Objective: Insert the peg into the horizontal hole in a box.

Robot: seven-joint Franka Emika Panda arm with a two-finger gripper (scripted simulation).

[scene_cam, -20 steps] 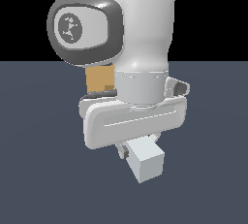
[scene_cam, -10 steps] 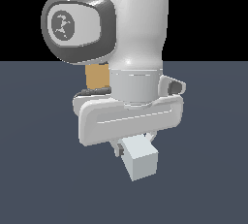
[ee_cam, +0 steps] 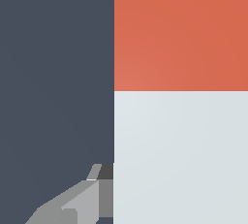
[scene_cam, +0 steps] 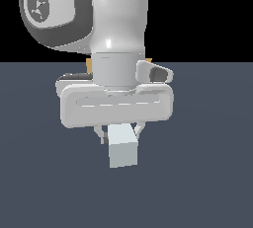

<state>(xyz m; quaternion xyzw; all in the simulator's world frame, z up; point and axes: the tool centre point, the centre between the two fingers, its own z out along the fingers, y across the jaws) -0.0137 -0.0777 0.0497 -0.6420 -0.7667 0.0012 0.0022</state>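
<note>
**Peg held end-on to the camera; box almost fully masked by the arm**

Read the exterior view from its left to its right. On its left, a thin tan sliver of the box [scene_cam: 88, 65] shows beside the wrist collar; a second sliver shows on the other side of the collar. Note that the hole cannot be seen in either view, so you cannot confirm its height or its offset from the peg.

At centre, the gripper [scene_cam: 120, 134] hangs below the wide white hand body. Its fingers [scene_cam: 101, 134] sit against both sides of the peg [scene_cam: 121, 149], so treat the jaws as clamped on the peg. The peg's pale end face points toward the camera, and its long axis runs away from you, toward the box behind the arm. That axis is the relation the coming move depends on: judge the insertion as a push along the peg's length, away from the exterior camera, with the red-orange part leading.

In the wrist view, the peg [ee_cam: 180, 97] fills most of the picture. Its red-orange part meets its pale part along a straight line, and one grey finger [ee_cam: 77, 203] lies against the pale part's edge. The second finger is cut off here, and both peg ends run out of frame. The box is absent from this view
</note>
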